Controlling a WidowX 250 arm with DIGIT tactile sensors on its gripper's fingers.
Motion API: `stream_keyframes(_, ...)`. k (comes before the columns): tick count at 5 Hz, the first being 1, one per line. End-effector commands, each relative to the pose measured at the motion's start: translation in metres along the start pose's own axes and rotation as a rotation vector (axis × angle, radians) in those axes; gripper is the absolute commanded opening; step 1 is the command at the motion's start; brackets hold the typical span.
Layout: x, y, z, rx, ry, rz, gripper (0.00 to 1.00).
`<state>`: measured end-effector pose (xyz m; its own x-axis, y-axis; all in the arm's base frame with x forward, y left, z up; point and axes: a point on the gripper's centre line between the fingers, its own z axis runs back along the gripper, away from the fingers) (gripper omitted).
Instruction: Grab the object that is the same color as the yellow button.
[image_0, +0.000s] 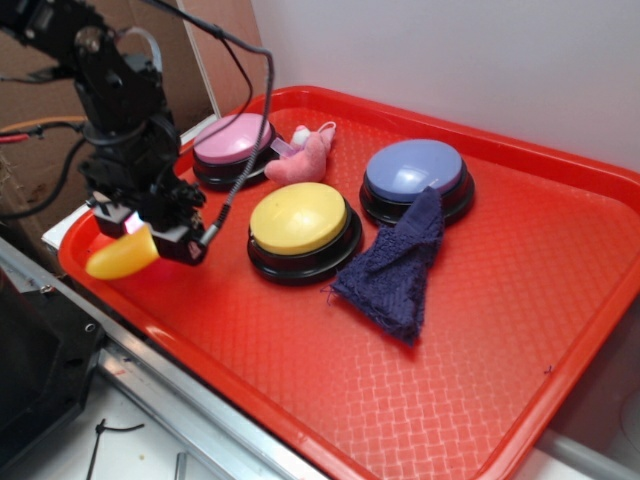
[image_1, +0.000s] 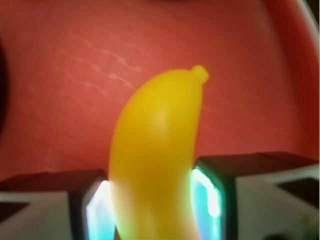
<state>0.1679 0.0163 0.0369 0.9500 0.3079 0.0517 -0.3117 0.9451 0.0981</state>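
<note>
Banana toy (image_1: 155, 150) fills the wrist view, clamped between both pads (image_1: 207, 192) of the gripper (image_0: 140, 235), over the red tray's (image_0: 500, 330) left corner. Its colour matches the yellow button (image_0: 298, 220), so it's the right pick.

Glossy yellow banana toy (image_0: 120, 255); pale yellow button (image_0: 298, 218) on black base; pink button (image_0: 233, 138); blue button (image_0: 414, 168); navy cloth (image_0: 395, 270); red tray (image_0: 480, 350) with woven diamond texture
</note>
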Motion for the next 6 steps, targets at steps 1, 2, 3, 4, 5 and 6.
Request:
stream_keyframes(1, 0.017, -0.030, 0.093, -0.112, 0.019, -0.078, 0.00)
stream_keyframes(2, 0.018, -0.049, 0.132, -0.130, -0.004, -0.072, 0.00)
stream_keyframes(3, 0.015, -0.049, 0.161, -0.180, -0.035, -0.068, 0.00)
stream_keyframes(4, 0.007, -0.043, 0.186, -0.236, -0.069, -0.059, 0.00)
stream_keyframes(5, 0.000, -0.042, 0.196, -0.263, -0.101, -0.061, 0.00)
stream_keyframes(6, -0.002, -0.046, 0.186, -0.235, -0.091, -0.039, 0.00)
